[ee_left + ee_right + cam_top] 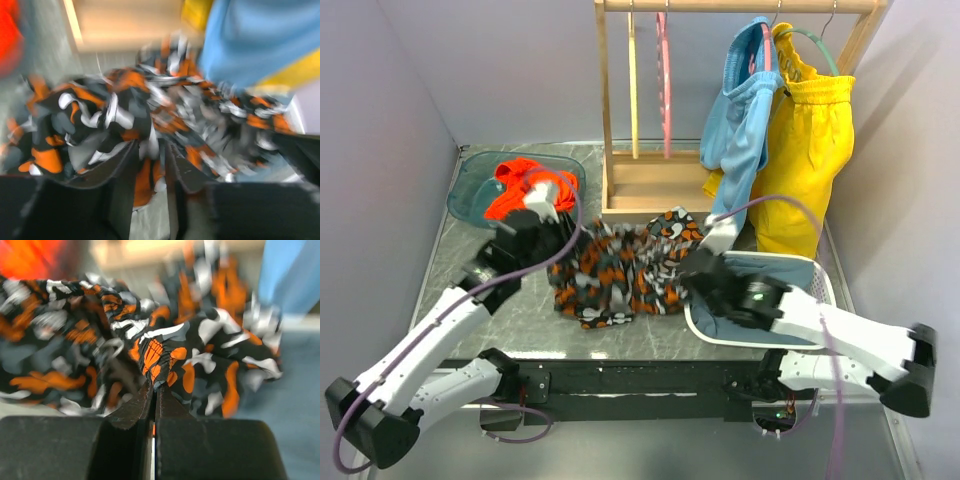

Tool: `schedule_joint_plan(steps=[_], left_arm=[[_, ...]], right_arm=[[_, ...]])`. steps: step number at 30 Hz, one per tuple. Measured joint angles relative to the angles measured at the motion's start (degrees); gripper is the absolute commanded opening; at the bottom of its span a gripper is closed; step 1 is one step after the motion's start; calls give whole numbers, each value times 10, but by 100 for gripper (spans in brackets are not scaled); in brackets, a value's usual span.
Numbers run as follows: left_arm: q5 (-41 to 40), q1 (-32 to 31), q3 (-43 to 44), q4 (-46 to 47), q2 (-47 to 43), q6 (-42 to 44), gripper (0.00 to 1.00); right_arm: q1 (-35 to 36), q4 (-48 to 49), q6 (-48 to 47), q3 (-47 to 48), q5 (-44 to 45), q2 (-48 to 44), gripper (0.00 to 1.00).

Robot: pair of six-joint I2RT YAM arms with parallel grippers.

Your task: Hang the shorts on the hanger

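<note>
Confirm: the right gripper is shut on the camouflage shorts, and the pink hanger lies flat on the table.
One error. The right gripper is shut on the shorts, but the pink hanger hangs from the wooden rack, as the top external view shows.

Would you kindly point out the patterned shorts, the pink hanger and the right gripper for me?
shorts (pixel 620 272): top view, middle of the crumpled cloth.
pink hanger (pixel 666 90): top view, midway down its thin frame.
right gripper (pixel 154 390): right wrist view, between its closed fingertips.

Camouflage-print shorts (pixel 620 268) lie crumpled; the pink hanger (pixel 663 70) hangs behind them.
</note>
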Motion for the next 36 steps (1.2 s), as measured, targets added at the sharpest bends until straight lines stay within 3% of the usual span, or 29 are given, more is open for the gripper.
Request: schedule_joint_plan(steps=[1, 5, 6, 9, 10, 16, 20, 23, 29, 36], left_arm=[[20, 0, -42, 15, -3, -12, 50], [60, 0, -123, 29, -11, -41, 53], [66, 0, -128, 30, -14, -45, 58], [70, 0, -127, 38, -24, -50, 64], [70, 0, -123, 38, -25, -50, 66], [56, 0, -80, 2, -12, -59, 79], [34, 0, -49, -29, -3, -72, 83], [24, -1, -39, -44, -4, -83, 87], [-6, -1, -23, -81, -5, -88, 88], [-9, -2, -8, -97, 3, -84, 88]], right_arm=[[0, 3, 8, -25, -15, 13, 3], [0, 12, 36, -82, -66, 45, 15], [0, 15, 40, -82, -71, 44, 19], [0, 29, 44, -81, -77, 36, 38], [0, 29, 45, -79, -77, 31, 50], [0, -1, 35, -11, -61, 15, 80], [-12, -9, -1, 75, -51, 13, 80], [-66, -15, -35, 171, -70, 41, 80], [-142, 19, -105, 416, -86, 181, 81], [-172, 96, -150, 535, -113, 312, 82]])
